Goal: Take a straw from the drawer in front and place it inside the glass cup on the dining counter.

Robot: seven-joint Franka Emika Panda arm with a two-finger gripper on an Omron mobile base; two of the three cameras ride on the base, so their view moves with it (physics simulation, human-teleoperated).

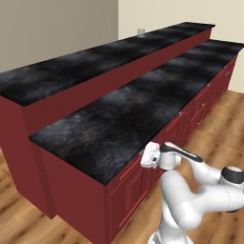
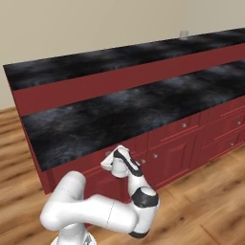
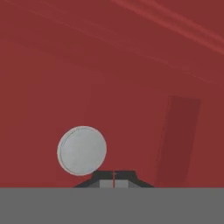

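Note:
The drawer (image 3: pixel 131 78) is closed, and its flat red front faces me at very close range. Its round metal handle (image 3: pixel 82 150) lies just left of my gripper (image 3: pixel 113 178), whose two dark tips are shut against each other with nothing between them. From the base views, the gripper (image 1: pixel 142 160) (image 2: pixel 107 163) presses up close to the drawer front (image 2: pixel 93 165) under the lower countertop's edge. The glass cup (image 1: pixel 141 32) (image 2: pixel 183 34) stands far off on the dining counter (image 1: pixel 95 55) (image 2: pixel 110 60). The straw is hidden.
The lower black countertop (image 1: pixel 143 107) (image 2: pixel 119 115) ends short of the hand. Red cabinet doors (image 2: pixel 167 160) and narrower drawers (image 2: pixel 229 127) with small knobs run along to the right. Wooden floor (image 2: pixel 201 206) surrounds the base.

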